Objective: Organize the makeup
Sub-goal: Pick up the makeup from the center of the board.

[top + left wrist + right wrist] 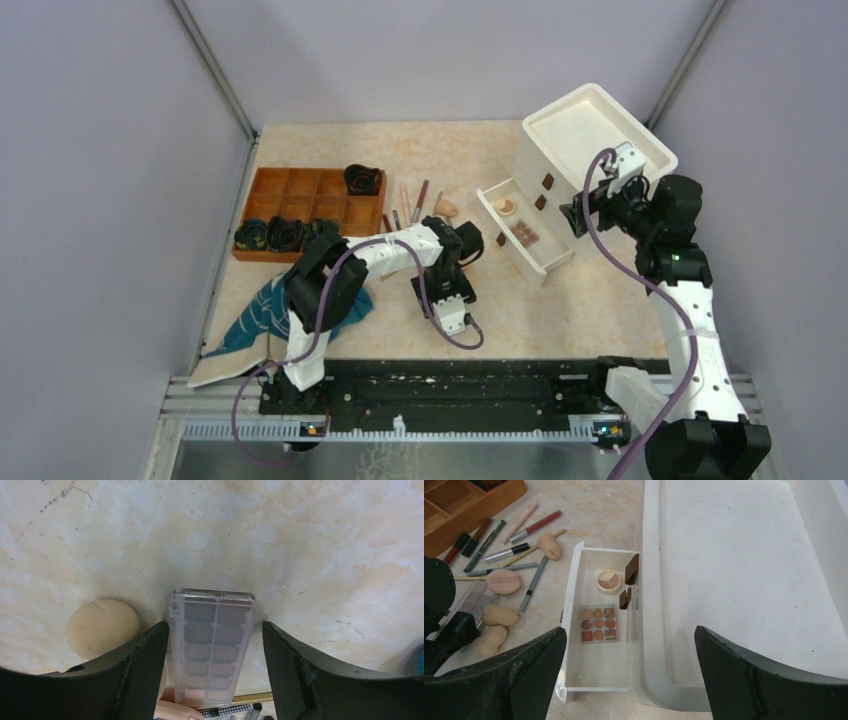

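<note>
Near the middle of the desk, just left of the open drawer: the pick-up step for one item of makeup.

Left wrist view: the left gripper is lowered over the clear-lidded eyeshadow palette. Its jaws stand apart, one along each long edge; the left finger is at or just beside the case and a thin gap shows on the right, so the palette is bracketed but not yet clamped. A tan sponge lies on the desk just beside the left finger.

Right wrist view: the right gripper hovers with jaws wide apart and empty above the white drawer unit. The pulled-out drawer already holds a round compact and a small nine-pan palette. Loose pencils and tubes and more sponges lie on the desk to its left, so most of the sorting appears undone.

Overhead view: a wooden compartment tray sits at the far left and a teal cloth at the near left.

The next move likely calls for a square pinch across the palette's width, clear of the neighbouring sponge, then a level lift. The smooth, flat case may slip or tilt if caught near one end.
</note>
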### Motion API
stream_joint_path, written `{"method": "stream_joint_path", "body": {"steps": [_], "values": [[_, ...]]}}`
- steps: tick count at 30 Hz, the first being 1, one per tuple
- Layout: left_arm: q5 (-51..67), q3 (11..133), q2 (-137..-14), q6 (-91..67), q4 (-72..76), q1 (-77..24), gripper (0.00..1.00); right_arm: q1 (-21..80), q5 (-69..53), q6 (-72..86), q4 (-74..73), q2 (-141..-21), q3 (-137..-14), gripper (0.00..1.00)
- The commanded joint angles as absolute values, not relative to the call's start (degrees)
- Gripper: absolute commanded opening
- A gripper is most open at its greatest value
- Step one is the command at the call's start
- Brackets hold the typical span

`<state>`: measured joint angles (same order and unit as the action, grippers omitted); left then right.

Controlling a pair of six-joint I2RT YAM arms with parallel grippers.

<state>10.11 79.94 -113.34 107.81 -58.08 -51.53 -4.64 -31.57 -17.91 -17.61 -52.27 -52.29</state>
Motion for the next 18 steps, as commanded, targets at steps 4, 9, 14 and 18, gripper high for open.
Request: {"method": "stream_joint_path", "body": {"steps": [4,9,14,18], "values": [[11.8,78.5,-112.9,107.3,-58.2,-53.4,0.65,-5.4,-32.5,-18.4,-17.1,-52.1,-53.9,0.99],[13.3,74.0,-110.3,104.8,-55.6,-55.7,0.57,-5.4,-32.6,-18.3,-17.1,-52.1,-54.0,0.99],[14.6,70.2,-107.6,99.5,-54.6,-58.9,0.51,-5.4,-32.7,-18.3,-17.1,-52.0,-54.0,0.99],[16.2,68.6,-104.8,94.1,-54.6,-61.1,0.44,-5.5,-32.8,-18.2,-17.1,-51.9,-54.0,0.99]]}}
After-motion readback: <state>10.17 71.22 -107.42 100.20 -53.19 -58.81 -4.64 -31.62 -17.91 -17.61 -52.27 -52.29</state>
